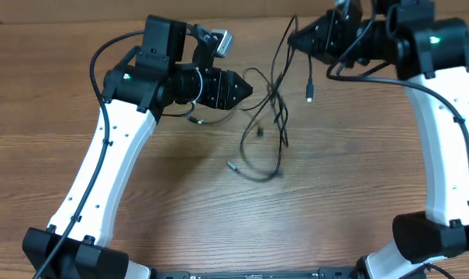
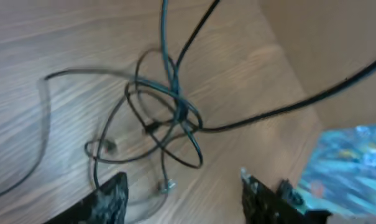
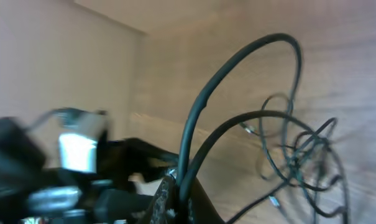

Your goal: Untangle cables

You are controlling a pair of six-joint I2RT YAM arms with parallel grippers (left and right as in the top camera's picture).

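Note:
The cables (image 1: 271,124) are thin black cords knotted together at the table's middle, with loops trailing down to a small plug tip (image 1: 229,164). In the left wrist view the knot (image 2: 178,115) lies ahead of my left gripper (image 2: 181,190), which is open and empty just left of the tangle (image 1: 246,89). My right gripper (image 1: 292,35) is shut on cable strands at the far side and holds them raised; two cords (image 3: 203,130) arch out of its jaws (image 3: 178,190). One strand hangs down with a plug (image 1: 309,97) at its end.
The wooden table (image 1: 180,194) runs under everything. Both arm bases stand at the front edge. The left arm's own thicker black wire (image 1: 102,50) loops beside its wrist. A blue-patterned object (image 2: 349,162) shows at the right of the left wrist view.

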